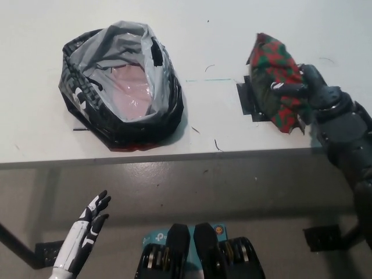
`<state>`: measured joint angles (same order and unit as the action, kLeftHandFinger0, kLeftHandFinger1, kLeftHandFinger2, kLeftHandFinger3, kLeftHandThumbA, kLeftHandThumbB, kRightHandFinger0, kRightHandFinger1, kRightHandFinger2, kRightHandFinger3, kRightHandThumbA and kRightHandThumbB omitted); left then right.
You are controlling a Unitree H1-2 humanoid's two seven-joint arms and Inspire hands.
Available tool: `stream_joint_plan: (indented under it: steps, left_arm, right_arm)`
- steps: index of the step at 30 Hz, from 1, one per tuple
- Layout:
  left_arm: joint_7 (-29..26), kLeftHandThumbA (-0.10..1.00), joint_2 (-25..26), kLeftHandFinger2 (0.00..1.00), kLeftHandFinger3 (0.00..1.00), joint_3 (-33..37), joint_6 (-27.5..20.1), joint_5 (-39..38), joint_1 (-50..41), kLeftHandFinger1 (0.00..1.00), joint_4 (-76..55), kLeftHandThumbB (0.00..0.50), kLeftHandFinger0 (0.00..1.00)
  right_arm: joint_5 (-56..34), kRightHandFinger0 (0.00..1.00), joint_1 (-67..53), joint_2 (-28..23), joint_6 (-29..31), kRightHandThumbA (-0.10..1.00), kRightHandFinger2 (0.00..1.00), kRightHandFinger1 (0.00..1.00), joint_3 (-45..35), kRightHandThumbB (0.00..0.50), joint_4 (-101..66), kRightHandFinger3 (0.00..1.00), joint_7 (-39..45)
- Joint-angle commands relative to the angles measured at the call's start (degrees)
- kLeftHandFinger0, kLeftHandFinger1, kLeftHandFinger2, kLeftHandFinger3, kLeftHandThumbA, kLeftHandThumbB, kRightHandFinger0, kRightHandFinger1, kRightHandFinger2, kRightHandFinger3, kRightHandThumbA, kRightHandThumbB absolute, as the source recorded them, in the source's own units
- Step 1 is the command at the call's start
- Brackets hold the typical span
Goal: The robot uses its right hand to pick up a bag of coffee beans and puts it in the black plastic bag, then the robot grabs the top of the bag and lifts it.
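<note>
One wide white table [35, 75] carries the crumpled black plastic bag [119, 87], mouth open upward, so my black right hand [302, 93], clenched on the red-and-green crinkled coffee bag [276, 81], should carry high over its rim while my white left hand [87, 224] idles open below.

Bare tabletop [215, 110] lies between the right hand [311, 93] and the black plastic bag [122, 87] to its side, whose mouth gapes upward, unobstructed.

Red-and-green patterned coffee bean bag [278, 87], upper right of frame, crumpled and tilted. Black plastic bag [119, 87], upper left, mouth open, sides slumped.
</note>
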<state>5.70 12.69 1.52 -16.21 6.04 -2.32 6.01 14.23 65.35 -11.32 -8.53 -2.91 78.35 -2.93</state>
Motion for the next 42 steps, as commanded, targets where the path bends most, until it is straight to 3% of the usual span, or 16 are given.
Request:
stream_joint_plan:
  steps: [1,5,7,10,12,13,16,18,21,23,28,30,33,35,36,42]
  left_arm:
    - [-1.32,0.9,-0.44,1.0,1.0,-1.05,-3.64,-0.9,0.14,1.0,-0.75,0.177,0.9]
    - [-1.72,0.91,-0.64,1.0,1.0,-1.09,-4.61,-0.35,-0.48,1.0,-0.4,0.162,0.88]
    - [-1.81,0.91,-0.63,1.0,1.0,-1.18,-4.47,-0.08,-0.86,0.99,-0.66,0.153,0.85]
    - [-1.91,0.92,-0.74,1.0,1.0,-1.16,-4.1,0.3,-0.82,0.97,-0.71,0.156,0.83]
    - [-1.86,0.92,-0.73,1.0,1.0,-1.09,-4.35,0.38,-0.56,0.96,-0.26,0.154,0.83]
    - [-1.77,0.92,-0.71,1.0,1.0,-1.08,-4.5,0.25,-0.55,0.96,-0.07,0.154,0.83]
    - [-1.54,0.93,-0.75,1.0,1.0,-0.97,-4.6,-0.02,-1.04,0.97,-0.13,0.143,0.83]
    - [-1.52,0.94,-0.71,1.0,1.0,-1.02,-4.39,-0.02,-0.83,0.97,-0.13,0.152,0.84]
    - [-1.84,0.95,-0.76,1.0,1.0,-1.17,-4.5,0.33,-0.84,0.95,0.04,0.157,0.83]
    - [-1.79,0.95,-0.87,1.0,1.0,-1.24,-3.97,0.28,-0.72,0.95,-0.11,0.15,0.84]
    - [-1.42,0.95,-0.84,1.0,1.0,-1.15,-4.44,0.44,-1.04,0.96,-0.04,0.152,0.84]
    - [-1.19,0.96,-0.71,1.0,1.0,-1.1,-4.32,0.38,-1.1,0.97,0.06,0.152,0.85]
    - [-1.26,0.96,-0.67,1.0,1.0,-1.04,-4.7,0.65,-1.17,0.97,0.24,0.157,0.85]
    - [-1.23,0.96,-0.79,1.0,1.0,-0.99,-4.2,0.67,-1.13,0.97,0.01,0.16,0.85]
    - [-1.01,0.95,-0.84,1.0,1.0,-0.91,-3.76,0.46,-1.31,0.98,-0.28,0.16,0.86]
    - [-0.66,0.93,-0.82,1.0,1.0,-0.71,-3.38,0.33,-1.4,0.99,-0.63,0.16,0.87]
  right_arm:
    - [-14.16,0.0,-2.27,2.06,3.08,-0.1,0.71,0.21,-10.69,0.239,1.05,0.37,2.1]
    - [-21.79,0.0,-2.25,3.6,2.79,-0.1,0.73,0.21,-20.56,0.207,0.37,0.59,5.93]
    - [-24.35,0.0,-1.82,4.07,2.01,-0.1,0.63,0.13,-24.05,0.164,0.19,1.0,7.92]
    - [-26.25,0.0,-0.78,3.86,0.72,-0.1,0.64,0.13,-26.98,0.149,-0.35,1.0,10.91]
    - [-26.77,0.0,0.09,3.65,-0.07,-0.1,0.65,0.14,-28.25,0.158,-0.5,0.67,11.24]
    - [-26.99,0.0,0.33,3.68,-0.25,-0.1,0.65,0.13,-28.98,0.16,-0.64,0.64,11.4]
    - [-28.21,0.0,0.88,3.88,-1.47,-0.1,0.66,0.14,-30.77,0.169,-1.58,0.83,12.25]
    - [-28.94,0.0,1.65,3.89,-2.54,-0.1,0.64,0.1,-31.77,0.157,-1.54,0.66,12.67]
    - [-29.92,0.0,2.46,4.16,-3.97,-0.1,0.62,0.07,-32.85,0.173,-2.06,0.72,12.79]
    - [-30.38,0.0,2.89,4.33,-4.1,-0.1,0.61,0.05,-32.74,0.173,-3.16,0.45,14.07]
    - [-34.96,0.0,3.05,5.39,-8.59,-0.1,0.6,0.05,-34.42,0.15,-8.55,0.95,16.45]
    - [-35.98,0.0,2.97,6.11,-10.16,-0.1,0.57,0.04,-34.31,0.151,-11.95,1.0,16.35]
    - [-37.21,0.0,3.64,7.2,-14.18,-0.1,0.53,0.02,-33.15,0.131,-18.1,0.46,16.2]
    - [-38.3,0.0,3.91,7.84,-16.2,-0.1,0.55,0.02,-33.01,0.139,-21.23,0.61,15.48]
    - [-39.11,0.0,3.62,8.78,-17.84,-0.1,0.57,0.03,-32.72,0.136,-24.99,1.0,14.63]
    - [-41.98,0.0,4.89,10.26,-18.4,-0.1,0.61,0.08,-27.63,0.158,-33.3,1.0,13.82]
